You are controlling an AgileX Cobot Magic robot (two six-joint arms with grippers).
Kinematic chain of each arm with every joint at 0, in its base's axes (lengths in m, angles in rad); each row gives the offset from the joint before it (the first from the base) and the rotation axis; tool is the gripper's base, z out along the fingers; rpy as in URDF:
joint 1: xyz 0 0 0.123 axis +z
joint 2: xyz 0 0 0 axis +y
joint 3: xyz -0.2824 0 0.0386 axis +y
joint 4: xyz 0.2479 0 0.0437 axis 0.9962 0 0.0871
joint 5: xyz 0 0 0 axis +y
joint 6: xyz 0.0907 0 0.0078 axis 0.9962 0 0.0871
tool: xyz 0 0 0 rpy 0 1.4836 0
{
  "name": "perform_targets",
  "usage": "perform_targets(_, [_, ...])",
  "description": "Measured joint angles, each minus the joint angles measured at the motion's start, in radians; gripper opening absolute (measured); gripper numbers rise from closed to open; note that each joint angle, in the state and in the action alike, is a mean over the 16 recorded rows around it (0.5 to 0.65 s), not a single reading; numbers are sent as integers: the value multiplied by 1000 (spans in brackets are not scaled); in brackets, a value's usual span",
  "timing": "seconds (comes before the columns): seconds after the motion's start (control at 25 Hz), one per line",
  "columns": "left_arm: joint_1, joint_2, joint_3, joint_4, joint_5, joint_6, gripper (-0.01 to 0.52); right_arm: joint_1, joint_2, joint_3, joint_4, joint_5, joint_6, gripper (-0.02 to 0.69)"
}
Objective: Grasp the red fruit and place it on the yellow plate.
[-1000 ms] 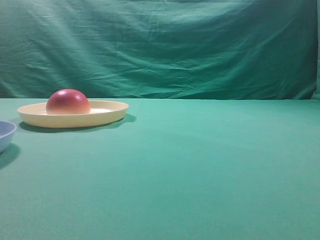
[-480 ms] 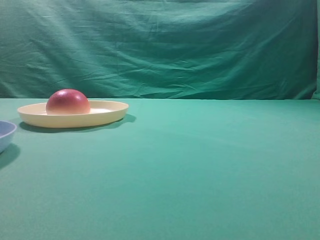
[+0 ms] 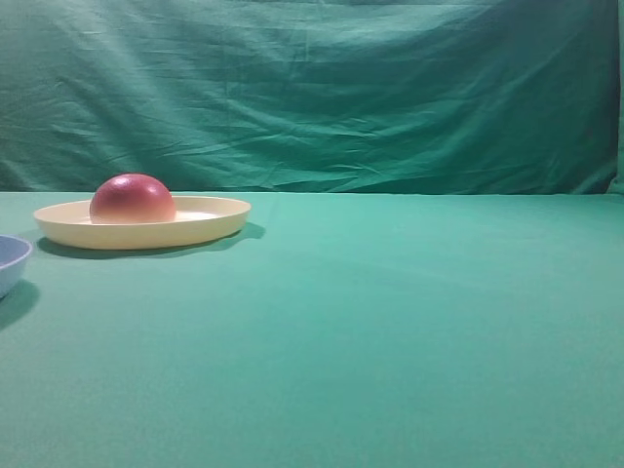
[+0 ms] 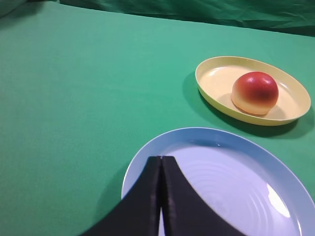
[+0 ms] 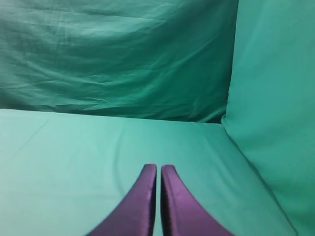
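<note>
**Inspector:** Report your hands.

**Operator:** My left hand (image 4: 161,158) was clenched with nothing in it, its two dark fingers (image 4: 147,196) pressed together along a thin seam. It hung over the near rim of the light blue dish (image 4: 275,162). My right hand (image 5: 158,167) was likewise clenched on nothing, its purple fingers (image 5: 174,206) touching, pointed across bare green cloth toward the draped backdrop (image 5: 118,59).

**Inspector:** Location of the red fruit?

**Operator:** The red fruit (image 3: 133,200) sat flat side down inside the yellow plate (image 3: 210,222), left of the plate's centre in the high view. From my left wrist it (image 4: 255,92) lay toward the right half of the plate (image 4: 211,81), dark red on top, pale at the base. Neither hand touched it.

**Inspector:** And the plate relative to the dish?

**Operator:** The plate stood on the counter (image 3: 390,322) beyond the blue dish (image 3: 12,258), near it but apart, with green cloth showing between them.
</note>
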Motion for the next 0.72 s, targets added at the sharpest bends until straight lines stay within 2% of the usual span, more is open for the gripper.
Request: perform_targets(0.72, [0,0,0,0,0,0,0,-77,-1,63,16,85,-16,0])
